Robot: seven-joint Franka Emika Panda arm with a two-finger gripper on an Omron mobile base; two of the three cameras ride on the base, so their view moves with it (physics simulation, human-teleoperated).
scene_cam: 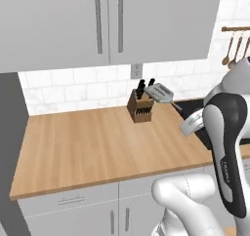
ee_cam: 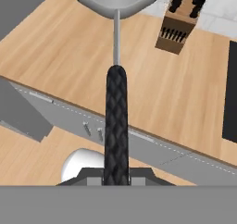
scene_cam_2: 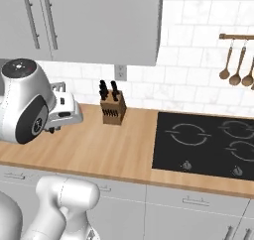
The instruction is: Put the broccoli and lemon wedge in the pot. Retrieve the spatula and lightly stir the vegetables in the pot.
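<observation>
My gripper [ee_cam: 115, 174] is shut on the slim black handle of the spatula [ee_cam: 115, 116]. In the hand view the handle runs up to a thin metal neck and the flat silver head at the top edge. From the left base view, the spatula [scene_cam: 161, 91] is held in the air above the wooden counter [scene_cam: 97, 142], its slotted head just right of the knife block [scene_cam: 140, 108]. There the gripper [scene_cam: 186, 117] holds the handle's right end, partly behind my own arm. The pot, broccoli and lemon wedge are out of view.
The knife block [scene_cam_2: 112, 110] stands near the tiled back wall. A black cooktop [scene_cam_2: 208, 142] lies to its right. Brown wooden utensils [scene_cam_2: 237, 68] hang on a rail above it. Upper cabinets [scene_cam: 107, 25] overhang the counter, and drawers run under its front edge.
</observation>
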